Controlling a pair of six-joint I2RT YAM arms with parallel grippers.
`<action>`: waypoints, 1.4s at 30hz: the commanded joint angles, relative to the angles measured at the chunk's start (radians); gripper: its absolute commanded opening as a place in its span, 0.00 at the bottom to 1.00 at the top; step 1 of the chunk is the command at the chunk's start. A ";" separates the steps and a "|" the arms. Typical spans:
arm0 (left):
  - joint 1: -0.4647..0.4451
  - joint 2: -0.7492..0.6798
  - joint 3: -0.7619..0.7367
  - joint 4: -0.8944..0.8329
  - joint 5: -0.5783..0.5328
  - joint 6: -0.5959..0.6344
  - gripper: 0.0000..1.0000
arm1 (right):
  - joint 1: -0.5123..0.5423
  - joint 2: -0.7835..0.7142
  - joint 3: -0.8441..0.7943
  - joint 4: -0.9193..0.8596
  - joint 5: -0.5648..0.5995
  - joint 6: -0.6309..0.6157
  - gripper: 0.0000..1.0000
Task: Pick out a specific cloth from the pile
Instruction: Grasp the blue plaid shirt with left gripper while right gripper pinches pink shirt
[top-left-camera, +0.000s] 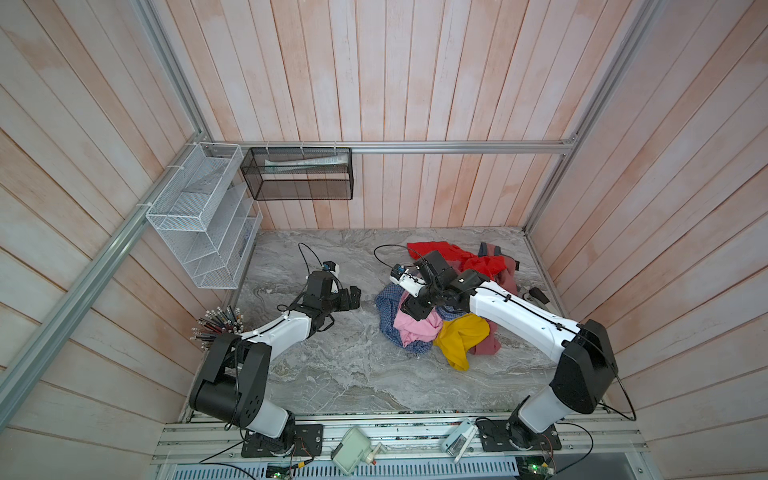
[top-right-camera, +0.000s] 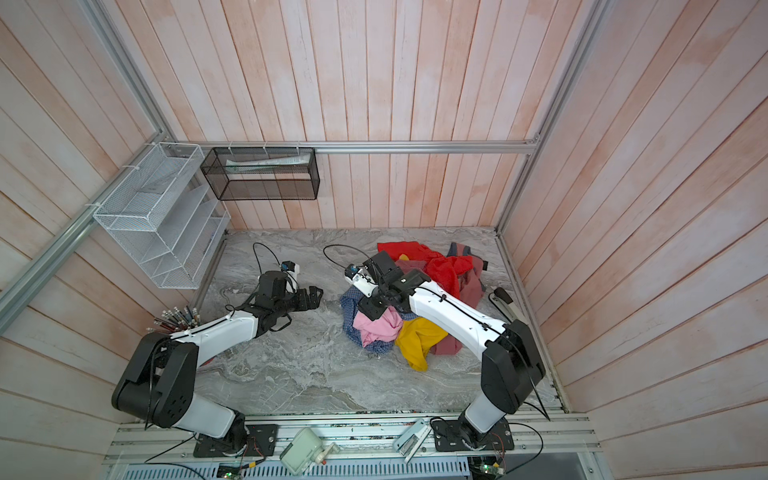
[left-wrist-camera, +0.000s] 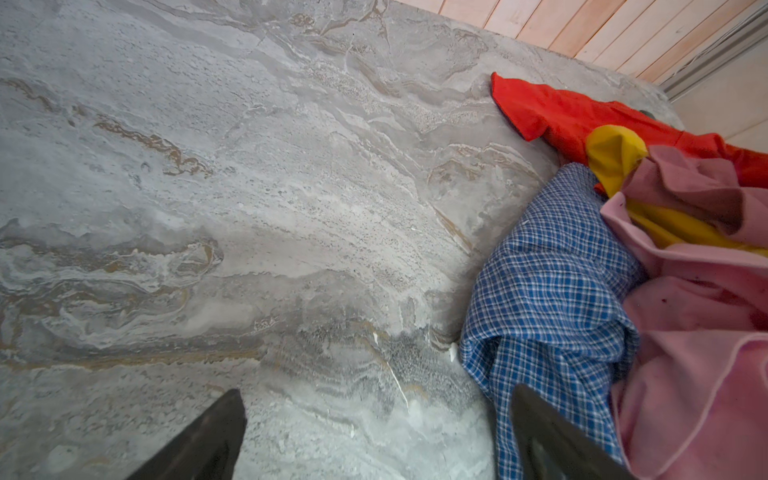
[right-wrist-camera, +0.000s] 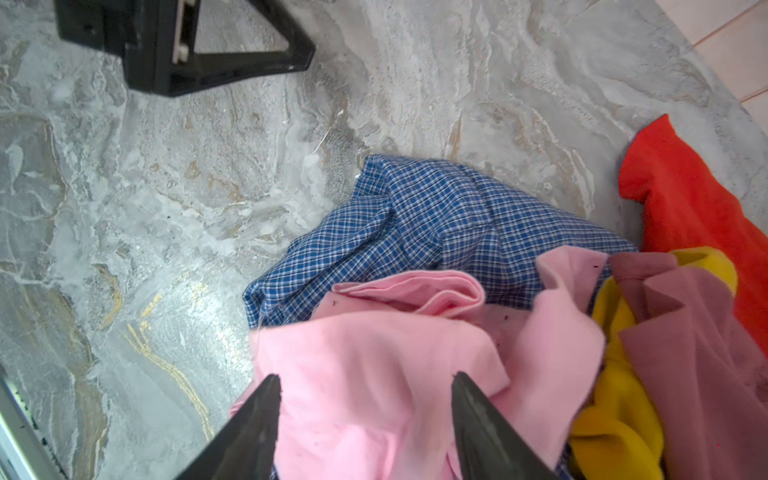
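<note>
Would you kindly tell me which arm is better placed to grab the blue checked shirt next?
Probably the left: the left hand is open beside the exposed edge of the checked shirt. The right hand hangs open over the pink garment lying on that shirt.

The left pincer is spread wide over the grey marbled worktop. One fingertip overlaps the cloth, crumpled at the pile's edge, partly under a pink garment. A mustard-yellow garment, a dusty-rose garment and a red garment lie farther off, toward the wooden wall.
</note>
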 joint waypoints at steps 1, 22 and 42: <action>-0.010 0.013 0.037 -0.025 -0.005 0.003 1.00 | 0.018 0.056 0.005 -0.067 0.105 0.015 0.66; -0.223 0.397 0.388 -0.137 0.197 0.032 0.90 | -0.004 0.004 -0.136 0.001 0.344 0.176 0.15; -0.228 0.172 0.426 -0.076 0.181 -0.040 0.00 | -0.269 -0.411 -0.324 0.184 0.422 0.408 0.00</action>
